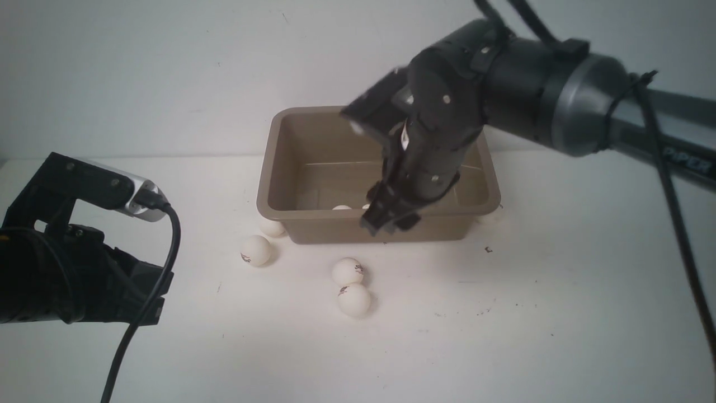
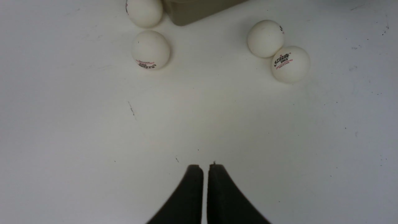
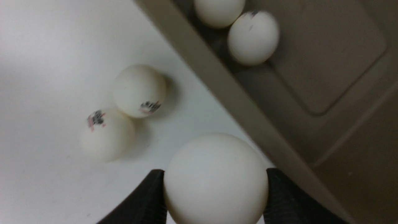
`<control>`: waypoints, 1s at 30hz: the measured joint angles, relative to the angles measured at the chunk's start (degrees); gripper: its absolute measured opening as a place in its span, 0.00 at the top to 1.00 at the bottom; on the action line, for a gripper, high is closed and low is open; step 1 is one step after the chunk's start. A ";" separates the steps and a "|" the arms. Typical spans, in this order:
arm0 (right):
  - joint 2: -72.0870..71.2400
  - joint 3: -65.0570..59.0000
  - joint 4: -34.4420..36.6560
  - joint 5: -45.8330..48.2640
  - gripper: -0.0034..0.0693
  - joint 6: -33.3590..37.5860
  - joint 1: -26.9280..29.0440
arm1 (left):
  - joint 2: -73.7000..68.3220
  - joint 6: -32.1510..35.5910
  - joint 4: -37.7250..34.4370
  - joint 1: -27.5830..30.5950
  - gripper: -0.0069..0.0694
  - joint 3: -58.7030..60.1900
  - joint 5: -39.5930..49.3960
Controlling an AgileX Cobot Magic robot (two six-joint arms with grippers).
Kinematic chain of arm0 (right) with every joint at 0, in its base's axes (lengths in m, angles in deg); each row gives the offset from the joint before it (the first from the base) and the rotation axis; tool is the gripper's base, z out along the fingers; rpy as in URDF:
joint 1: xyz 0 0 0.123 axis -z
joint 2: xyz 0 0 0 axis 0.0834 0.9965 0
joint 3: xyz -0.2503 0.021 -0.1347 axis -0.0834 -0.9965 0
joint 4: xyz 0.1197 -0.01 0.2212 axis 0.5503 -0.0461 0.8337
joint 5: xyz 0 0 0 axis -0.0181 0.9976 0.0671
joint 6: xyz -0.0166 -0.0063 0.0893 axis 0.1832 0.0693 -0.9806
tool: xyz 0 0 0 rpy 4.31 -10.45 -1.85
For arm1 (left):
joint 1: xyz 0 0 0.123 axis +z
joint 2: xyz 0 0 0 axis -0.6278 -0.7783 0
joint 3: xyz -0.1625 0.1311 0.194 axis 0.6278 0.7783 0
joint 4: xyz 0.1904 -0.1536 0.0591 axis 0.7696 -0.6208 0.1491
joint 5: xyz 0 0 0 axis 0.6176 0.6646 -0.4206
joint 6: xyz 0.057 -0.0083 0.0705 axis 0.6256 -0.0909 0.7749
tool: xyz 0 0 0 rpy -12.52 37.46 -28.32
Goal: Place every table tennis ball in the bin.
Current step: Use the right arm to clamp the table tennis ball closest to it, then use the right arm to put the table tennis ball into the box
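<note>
Now, right pincer (image 1: 389,221): clamped on 1 ball (image 3: 215,180), by near rim of bin (image 1: 291,168).
Left pincer (image 2: 205,169): shut, empty, above table (image 2: 93,140).
Loose balls (image 1: 255,250): at least 4 on table before bin; 2 more inside.
Handling: likely light, smooth, rolls easily; pinch across widest middle.

The white bench (image 1: 559,324), marked with small dark specks (image 1: 488,249), was occupied by the bin (image 1: 335,230). In front of it a touching pair of table tennis balls (image 1: 348,271) was laid. Two more balls (image 1: 255,250) were found beside its front-left corner.
</note>
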 joint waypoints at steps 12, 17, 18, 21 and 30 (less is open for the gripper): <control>1.62 0.00 -11.00 -18.30 0.46 -2.02 5.33 | 0.00 0.00 0.00 0.00 0.90 0.00 0.00; 4.33 0.00 -10.84 -20.09 0.46 -5.34 7.24 | 0.00 0.00 0.00 0.00 0.90 0.00 0.05; 4.76 0.00 -10.64 -20.09 0.46 -5.59 7.47 | 0.00 0.00 0.00 0.00 0.90 0.00 0.05; 6.66 0.00 -9.25 -20.52 0.46 -5.99 8.36 | 0.00 0.00 0.00 0.00 0.90 0.00 0.05; 7.76 -0.04 -6.45 -22.65 0.33 -6.87 8.71 | 0.00 0.00 0.00 0.00 0.90 0.00 0.05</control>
